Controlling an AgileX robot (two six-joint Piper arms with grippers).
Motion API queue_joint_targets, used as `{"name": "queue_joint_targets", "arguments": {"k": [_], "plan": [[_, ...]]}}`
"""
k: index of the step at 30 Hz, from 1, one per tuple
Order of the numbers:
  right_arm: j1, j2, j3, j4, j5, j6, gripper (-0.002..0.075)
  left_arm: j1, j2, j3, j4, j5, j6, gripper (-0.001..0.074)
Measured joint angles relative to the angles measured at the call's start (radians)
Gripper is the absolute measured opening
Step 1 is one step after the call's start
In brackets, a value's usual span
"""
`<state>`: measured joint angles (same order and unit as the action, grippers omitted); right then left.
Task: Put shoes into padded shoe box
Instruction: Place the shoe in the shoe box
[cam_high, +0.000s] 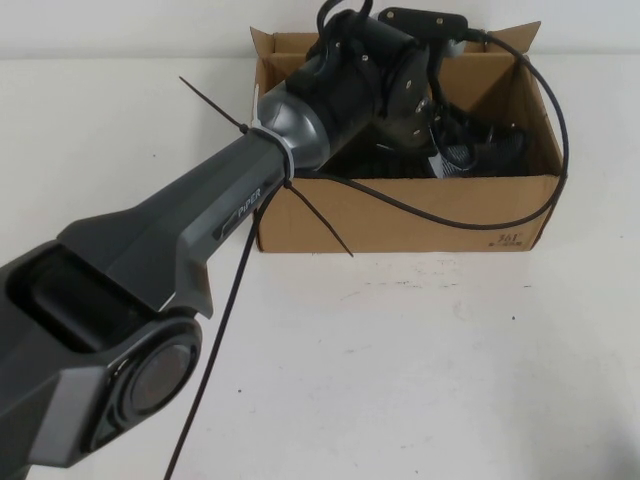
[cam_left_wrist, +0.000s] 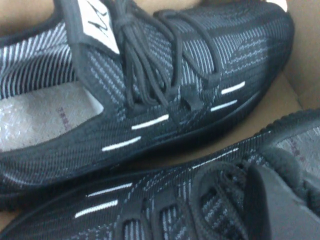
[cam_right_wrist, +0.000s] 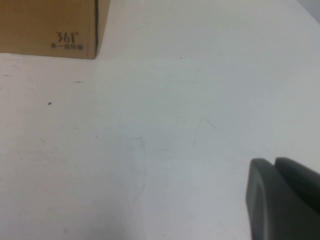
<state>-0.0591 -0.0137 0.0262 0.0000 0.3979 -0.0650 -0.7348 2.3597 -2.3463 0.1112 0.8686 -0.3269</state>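
Both shoes (cam_left_wrist: 165, 100) lie side by side inside the padded shoe box (cam_high: 400, 215) at upper centre, filling it. The left gripper (cam_left_wrist: 280, 210) reaches in over them, grip unclear; the right gripper (cam_right_wrist: 285, 200), pressed closed, idles over the desk (cam_right_wrist: 175, 140).

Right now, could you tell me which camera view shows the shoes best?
The left wrist view: both shoes fill it, lying in the box beneath the left tool. The high view shows only a dark part behind the arm. The right wrist view shows none, only the right tool above the table.
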Motion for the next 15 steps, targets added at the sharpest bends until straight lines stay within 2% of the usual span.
{"name": "queue_joint_targets", "arguments": {"k": [5, 8, 11, 15], "plan": [[0.0, 0.0, 0.0, 0.0, 0.0, 0.0, -0.0008, 0.0, 0.002, 0.0, -0.005, -0.007, 0.008, 0.0004], [0.0, 0.0, 0.0, 0.0, 0.0, 0.0, -0.0008, 0.0, 0.002, -0.002, -0.018, -0.007, 0.052, 0.003], [0.0, 0.0, 0.0, 0.0, 0.0, 0.0, -0.0008, 0.0, -0.002, -0.002, -0.047, -0.009, 0.078, 0.0111], [0.0, 0.0, 0.0, 0.0, 0.0, 0.0, -0.0008, 0.0, -0.024, -0.003, -0.07, -0.009, 0.087, 0.0318]]}}
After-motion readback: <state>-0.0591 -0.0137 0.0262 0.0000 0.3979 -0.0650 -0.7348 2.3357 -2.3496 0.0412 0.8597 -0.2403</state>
